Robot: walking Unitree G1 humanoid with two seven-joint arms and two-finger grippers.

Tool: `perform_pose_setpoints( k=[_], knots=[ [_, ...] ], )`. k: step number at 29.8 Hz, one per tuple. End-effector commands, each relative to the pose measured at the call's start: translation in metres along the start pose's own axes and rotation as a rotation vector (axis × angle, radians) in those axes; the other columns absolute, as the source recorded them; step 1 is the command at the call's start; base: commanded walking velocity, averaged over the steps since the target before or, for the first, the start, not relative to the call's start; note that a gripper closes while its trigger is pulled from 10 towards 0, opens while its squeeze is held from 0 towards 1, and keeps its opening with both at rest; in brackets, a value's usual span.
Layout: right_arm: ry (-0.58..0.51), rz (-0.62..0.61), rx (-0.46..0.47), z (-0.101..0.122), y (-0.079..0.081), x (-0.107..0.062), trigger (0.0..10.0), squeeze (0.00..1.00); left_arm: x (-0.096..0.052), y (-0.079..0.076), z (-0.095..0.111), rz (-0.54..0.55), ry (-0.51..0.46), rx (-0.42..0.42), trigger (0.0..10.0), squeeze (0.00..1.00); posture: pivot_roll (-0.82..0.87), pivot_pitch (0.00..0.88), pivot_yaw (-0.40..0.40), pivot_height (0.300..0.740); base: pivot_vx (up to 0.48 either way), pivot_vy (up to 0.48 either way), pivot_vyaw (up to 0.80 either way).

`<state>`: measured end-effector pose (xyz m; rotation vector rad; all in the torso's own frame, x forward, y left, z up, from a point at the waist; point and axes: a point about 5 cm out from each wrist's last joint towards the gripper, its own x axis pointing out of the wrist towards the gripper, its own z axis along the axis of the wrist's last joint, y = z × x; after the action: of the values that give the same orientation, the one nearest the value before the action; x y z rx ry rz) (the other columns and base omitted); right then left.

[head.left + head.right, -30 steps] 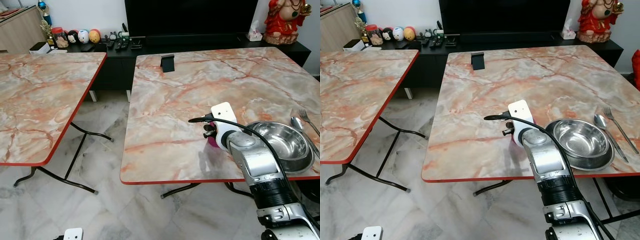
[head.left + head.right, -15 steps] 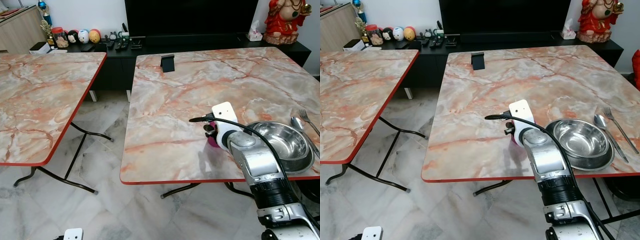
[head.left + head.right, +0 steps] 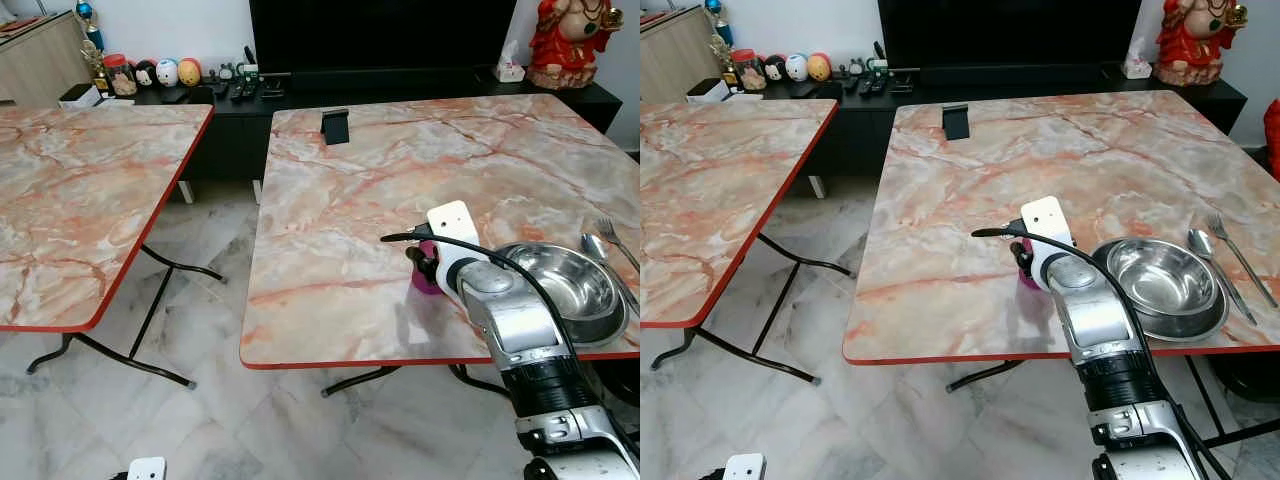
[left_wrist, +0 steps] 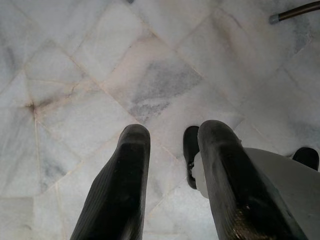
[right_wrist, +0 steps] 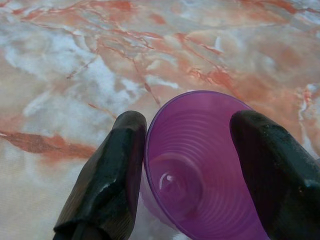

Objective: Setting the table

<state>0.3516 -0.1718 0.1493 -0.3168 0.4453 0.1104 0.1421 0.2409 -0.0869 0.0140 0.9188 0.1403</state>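
Straddling the purple plastic cup near the marble table's front edge, just left of the steel bowl, the right gripper (fingers spread, one touching its rim) should likely withdraw straight, avoiding tipping.

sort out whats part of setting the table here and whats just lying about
Part of the job:
- purple cup between the right gripper's fingers
- steel bowl on its plate
- spoon
- fork

Just lying about:
- black stand at the table's far side
- red statue
- tissue box
- remotes
- egg-shaped toys
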Motion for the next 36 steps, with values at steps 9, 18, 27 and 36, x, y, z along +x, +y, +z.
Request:
perform_pose_setpoints(
  k=[9,18,27,36],
  knots=[
    [-0.007,0.054,-0.014,0.002,0.008,0.002,10.0,0.00,-0.002,0.004,-0.006,0.007,0.038,-0.001,10.0,0.00,-0.09,0.000,0.058,0.740,0.000,0.000,0.00],
    [0.003,0.062,-0.002,0.001,0.009,0.002,10.0,0.00,-0.002,0.004,-0.009,0.007,0.047,-0.004,10.0,0.00,-0.10,0.000,0.058,0.740,0.000,0.000,0.00],
    [0.032,0.082,0.039,-0.006,0.012,0.004,10.0,0.00,-0.002,0.003,-0.008,0.007,0.048,-0.005,10.0,0.00,-0.10,0.000,0.057,0.740,0.000,0.000,0.00],
    [0.019,0.093,0.090,-0.004,0.013,0.004,10.0,0.00,-0.002,0.005,-0.008,0.010,0.046,-0.005,10.0,0.00,-0.10,0.000,0.060,0.740,0.000,0.000,0.00]
  ],
)
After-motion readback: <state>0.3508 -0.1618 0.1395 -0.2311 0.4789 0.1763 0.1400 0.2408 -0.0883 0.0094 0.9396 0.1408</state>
